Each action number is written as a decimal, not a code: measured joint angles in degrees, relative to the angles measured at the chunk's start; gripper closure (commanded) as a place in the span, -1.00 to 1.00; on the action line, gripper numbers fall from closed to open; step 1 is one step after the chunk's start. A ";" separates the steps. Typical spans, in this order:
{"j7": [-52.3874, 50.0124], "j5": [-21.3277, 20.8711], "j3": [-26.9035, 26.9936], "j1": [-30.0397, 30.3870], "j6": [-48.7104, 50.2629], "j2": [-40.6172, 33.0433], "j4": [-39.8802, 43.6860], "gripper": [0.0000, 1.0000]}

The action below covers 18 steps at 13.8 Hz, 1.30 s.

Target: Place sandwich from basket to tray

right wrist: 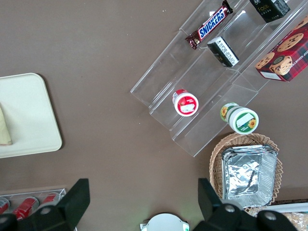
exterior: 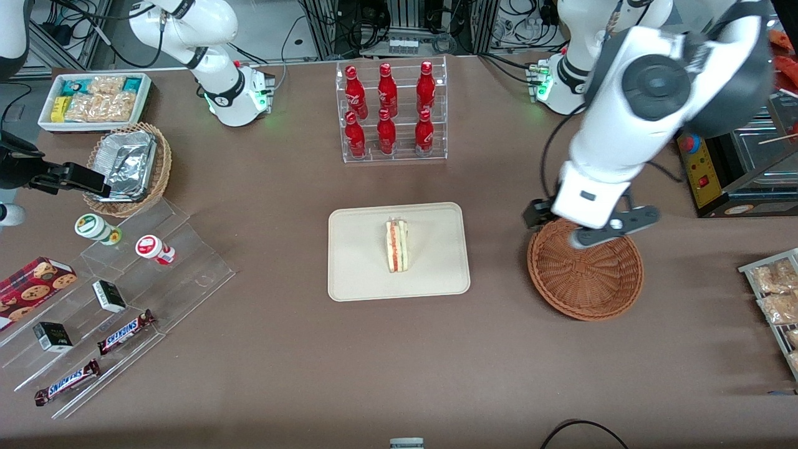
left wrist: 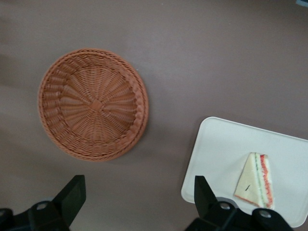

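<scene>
Brown table fills the scene. We note the tray lying flat on it, nearer the front camera than the rack of red bottles. We record the basket beside the tray, toward the working arm's end, with nothing in it. We see the gripper hovering above the basket's rim, fingers spread wide and holding nothing. We find the sandwich on the tray, near its middle, filling edge up.
</scene>
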<state>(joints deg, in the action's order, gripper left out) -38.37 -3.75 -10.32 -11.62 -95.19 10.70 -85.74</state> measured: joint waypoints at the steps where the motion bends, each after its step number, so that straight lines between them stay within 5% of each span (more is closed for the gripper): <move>1: 2.34 0.31 0.02 1.64 0.89 -0.70 -0.11 -0.99; 10: 24.31 0.75 0.11 12.96 7.34 -5.69 -1.49 -0.99; 18: 28.55 1.92 8.24 8.81 7.16 -9.04 -3.88 -0.99</move>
<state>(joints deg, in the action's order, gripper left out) -9.83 -1.83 -2.08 -2.80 -88.03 1.66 -89.61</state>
